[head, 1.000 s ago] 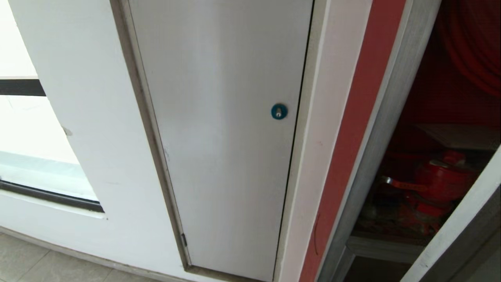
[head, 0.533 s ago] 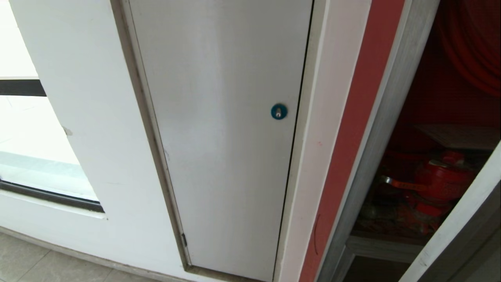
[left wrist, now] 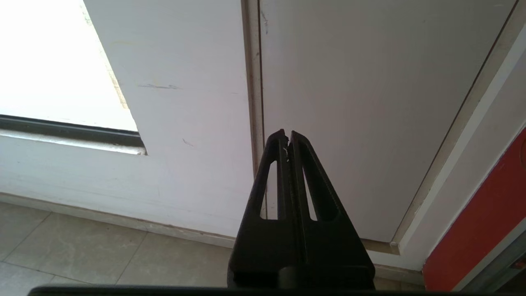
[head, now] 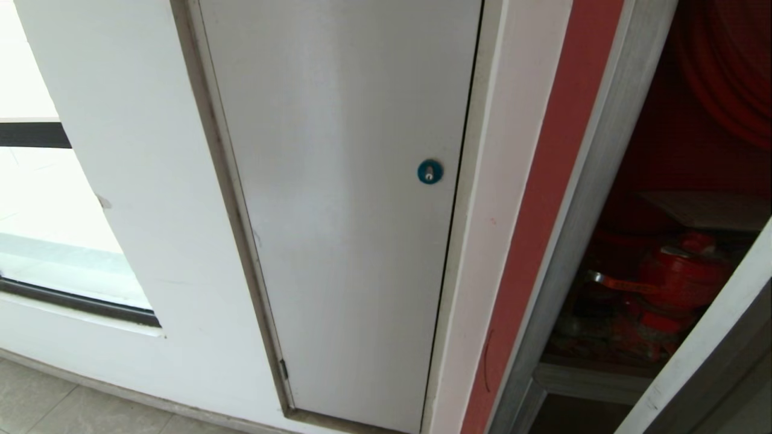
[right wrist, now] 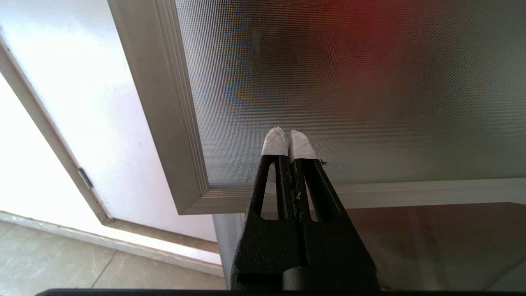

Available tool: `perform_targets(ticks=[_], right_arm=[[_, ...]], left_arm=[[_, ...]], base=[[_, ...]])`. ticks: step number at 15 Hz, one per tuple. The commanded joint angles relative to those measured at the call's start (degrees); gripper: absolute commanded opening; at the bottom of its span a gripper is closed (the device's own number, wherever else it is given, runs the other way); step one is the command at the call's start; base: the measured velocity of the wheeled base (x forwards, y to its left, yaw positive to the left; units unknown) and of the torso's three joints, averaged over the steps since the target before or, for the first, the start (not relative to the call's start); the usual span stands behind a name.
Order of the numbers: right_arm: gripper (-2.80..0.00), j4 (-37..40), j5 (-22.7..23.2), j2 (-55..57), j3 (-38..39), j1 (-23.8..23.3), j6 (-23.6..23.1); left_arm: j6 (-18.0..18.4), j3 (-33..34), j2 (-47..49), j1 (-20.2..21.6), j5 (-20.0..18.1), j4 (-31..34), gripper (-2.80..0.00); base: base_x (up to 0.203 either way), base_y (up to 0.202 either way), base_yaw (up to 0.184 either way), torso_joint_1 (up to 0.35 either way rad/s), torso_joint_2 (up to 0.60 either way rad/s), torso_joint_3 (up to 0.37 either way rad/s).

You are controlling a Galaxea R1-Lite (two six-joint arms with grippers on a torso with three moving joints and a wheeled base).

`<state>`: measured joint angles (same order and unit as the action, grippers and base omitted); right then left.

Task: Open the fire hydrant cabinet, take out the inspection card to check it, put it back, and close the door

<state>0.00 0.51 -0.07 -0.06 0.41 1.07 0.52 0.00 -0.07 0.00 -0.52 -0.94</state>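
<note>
Right hand [right wrist: 289, 142], pinched shut and empty, faced the door [right wrist: 370, 82]: stiff, probably fragile glass, best pushed by its metal frame [right wrist: 172, 102]. Left hand [left wrist: 287, 139] likewise shut.

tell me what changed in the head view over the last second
Almost nothing. The door at the lower right edge sits marginally higher in frame, covering a little more of the red interior of the fire hydrant cabinet. The grey-white door and its blue lock stayed put. No end effector appears in the head view.
</note>
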Motion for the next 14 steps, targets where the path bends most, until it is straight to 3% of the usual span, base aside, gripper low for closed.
perform_targets(ticks=[1, 5, 7, 11, 14], right_arm=[[-2.8, 0.2, 0.0, 0.0, -1.9, 0.0, 0.1], [-2.8, 6.5, 0.6, 0.9, -13.3, 0.0, 0.2], [-2.8, 13.2, 3.6, 3.1, -20.6, 0.0, 0.3], [-2.8, 24.7, 15.8, 11.7, -36.4, 0.0, 3.3], [-2.8, 26.7, 24.2, 20.1, -43.6, 0.0, 4.5]], left_arm=[[0.0, 0.4, 0.1, 0.0, 0.0, 0.0, -2.8], [0.0, 0.4, 0.1, 0.0, 0.0, 0.0, -2.8], [0.0, 0.4, 0.1, 0.0, 0.0, -0.1, -2.8], [0.0, 0.4, 0.1, 0.0, 0.0, 0.0, -2.8], [0.0, 0.4, 0.1, 0.0, 0.0, 0.0, -2.8]], base=[[0.0, 0.0, 0.0, 0.0, 0.0, 0.0], [0.0, 0.0, 0.0, 0.0, 0.0, 0.0], [0.0, 0.0, 0.0, 0.0, 0.0, 0.0], [0.0, 0.0, 0.0, 0.0, 0.0, 0.0], [0.0, 0.0, 0.0, 0.0, 0.0, 0.0]])
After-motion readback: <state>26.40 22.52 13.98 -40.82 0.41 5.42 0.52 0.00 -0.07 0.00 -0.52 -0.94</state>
